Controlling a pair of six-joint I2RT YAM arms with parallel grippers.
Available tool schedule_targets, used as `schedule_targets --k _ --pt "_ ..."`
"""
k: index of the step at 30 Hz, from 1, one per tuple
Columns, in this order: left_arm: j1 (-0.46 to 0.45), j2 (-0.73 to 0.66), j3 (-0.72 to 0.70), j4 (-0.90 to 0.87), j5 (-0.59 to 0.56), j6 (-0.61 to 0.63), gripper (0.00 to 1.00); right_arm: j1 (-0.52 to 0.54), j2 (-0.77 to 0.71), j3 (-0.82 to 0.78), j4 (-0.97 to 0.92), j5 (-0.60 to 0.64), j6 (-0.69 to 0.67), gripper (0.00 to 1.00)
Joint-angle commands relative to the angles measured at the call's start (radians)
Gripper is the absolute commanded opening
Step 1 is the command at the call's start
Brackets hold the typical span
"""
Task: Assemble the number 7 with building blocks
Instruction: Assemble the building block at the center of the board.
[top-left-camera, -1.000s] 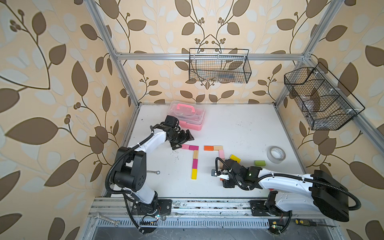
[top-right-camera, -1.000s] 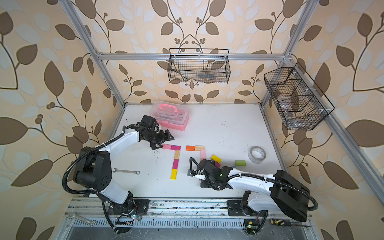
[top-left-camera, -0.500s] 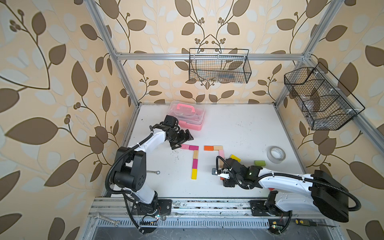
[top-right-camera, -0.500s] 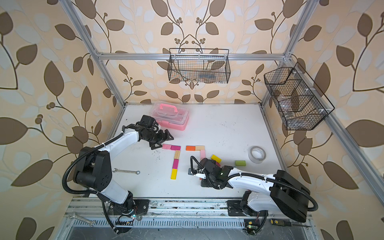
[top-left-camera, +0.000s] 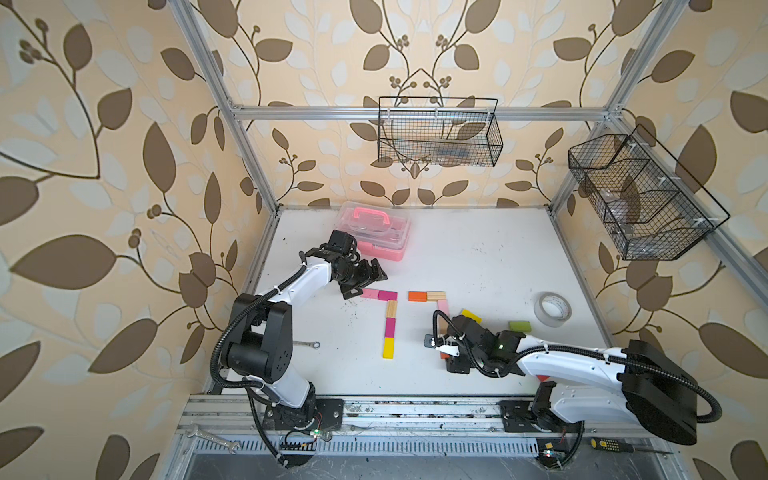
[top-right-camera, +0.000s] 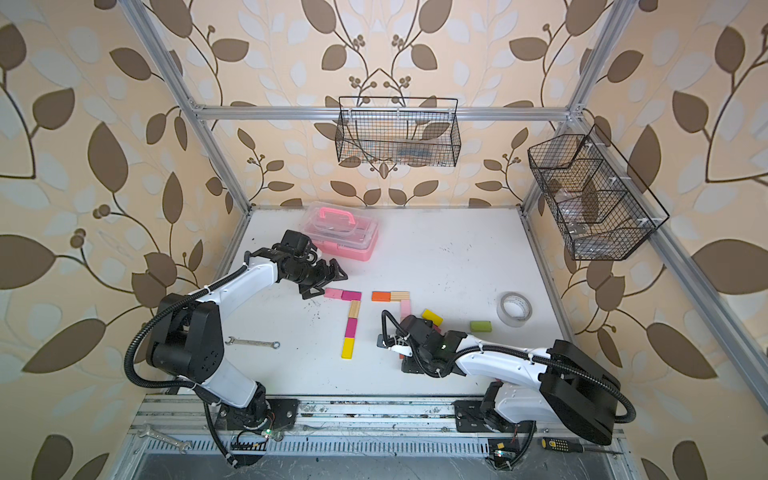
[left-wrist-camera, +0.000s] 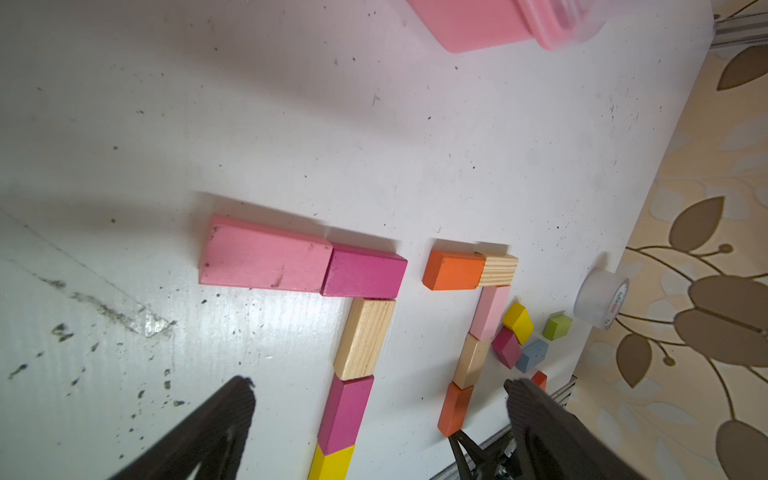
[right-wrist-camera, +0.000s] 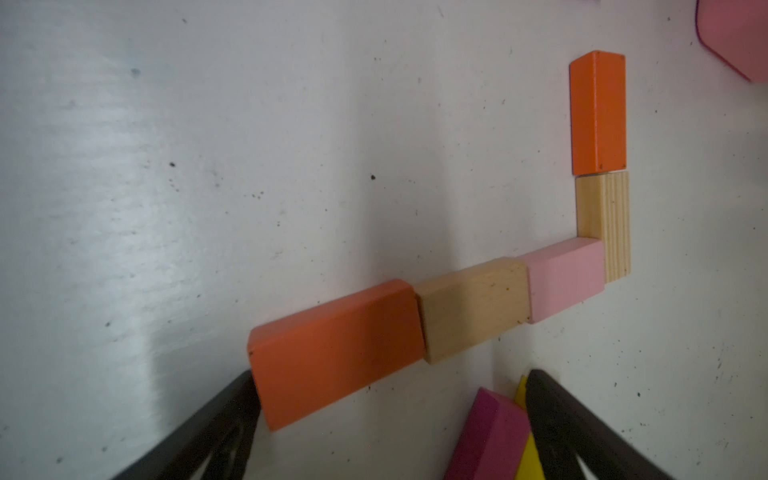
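The white tabletop (top-left-camera: 478, 257) carries a pink plastic case with a clear lid (top-left-camera: 374, 232) near its far left corner. The left gripper (top-left-camera: 365, 280) hangs just in front of the case, jaws spread wide and holding nothing. The left wrist view looks between its black fingers (left-wrist-camera: 216, 424) onto the pink-and-magenta number 7 (top-left-camera: 390, 309): a pink and a magenta block form the bar, then wood, magenta and yellow form the stem, all touching end to end. The right gripper (right-wrist-camera: 392, 376) sits low near the front edge, and in both top views its arm covers the lower stem of the orange-and-wood number 7 (top-left-camera: 428, 296), just right of the other figure. Both wrist views show that stem whole: pale pink, wood and orange under an orange and wood bar. The last orange block (right-wrist-camera: 336, 353) lies between wide-open jaws, close by one finger; whether they touch I cannot tell. A roll of clear tape (top-left-camera: 552, 309) lies toward the right edge. A yellow block (top-left-camera: 471, 316) and a green block (top-left-camera: 519, 325) show from above; the left wrist view adds a magenta block (left-wrist-camera: 507, 347), a grey-blue block (left-wrist-camera: 532, 355) and a red block (left-wrist-camera: 539, 379) beside the stem. A small metal wrench (top-left-camera: 305, 344) lies near the left arm.
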Motion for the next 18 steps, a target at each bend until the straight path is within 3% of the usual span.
schedule_targets --k 1,6,11,15,18 --pt "0.014 -0.002 0.031 -0.013 0.008 0.012 0.98 -0.003 0.013 0.008 -0.008 -0.01 0.005 1.0" --pt "0.016 0.002 0.041 -0.027 0.007 0.021 0.98 -0.003 -0.026 0.03 -0.035 0.007 0.038 1.0" --pt "0.02 0.003 0.041 -0.024 0.014 0.022 0.98 -0.005 -0.132 0.108 -0.089 0.049 0.187 1.0" --pt "0.023 -0.004 0.041 -0.02 0.018 0.022 0.98 -0.039 -0.189 0.216 -0.148 0.153 0.546 1.0" --pt "0.026 -0.012 0.036 -0.014 0.018 0.021 0.98 -0.139 -0.159 0.364 -0.362 0.153 1.0 1.0"
